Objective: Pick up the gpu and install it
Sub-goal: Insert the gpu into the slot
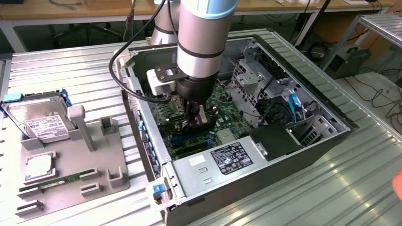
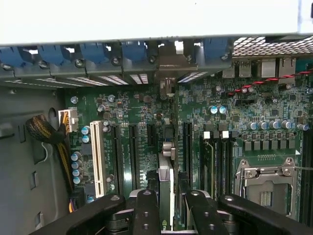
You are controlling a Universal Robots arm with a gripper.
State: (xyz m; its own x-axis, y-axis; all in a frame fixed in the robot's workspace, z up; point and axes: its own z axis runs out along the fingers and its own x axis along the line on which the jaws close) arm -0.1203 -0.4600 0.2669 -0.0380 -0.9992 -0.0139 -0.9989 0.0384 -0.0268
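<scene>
Gpu — seen edge-on in the wrist view, a thin board standing upright between the gripper fingers, its silver end bracket reaching toward the rear slot openings of the computer case. The jaws stand part-way closed, one dark finger on each flat face of the card, so they appear to be clamped on it. In the exterior view the arm reaches straight down into the open case and the card hangs low over the motherboard, near the blue slot at about 6 o'clock from the gripper.

Handling, as a judgement: the card is light and stiff, but fragile — bare circuitry, a fan, fine contacts on the lower edge. A hold across the two flat faces near the upper edge, clear of the fan, suits it best; the board is smooth and could slip or tilt if pushed off-axis, and the slot will want force straight down.

At 9 o'clock from the case, well apart, a grey tray carries a hard drive and a memory stick.
</scene>
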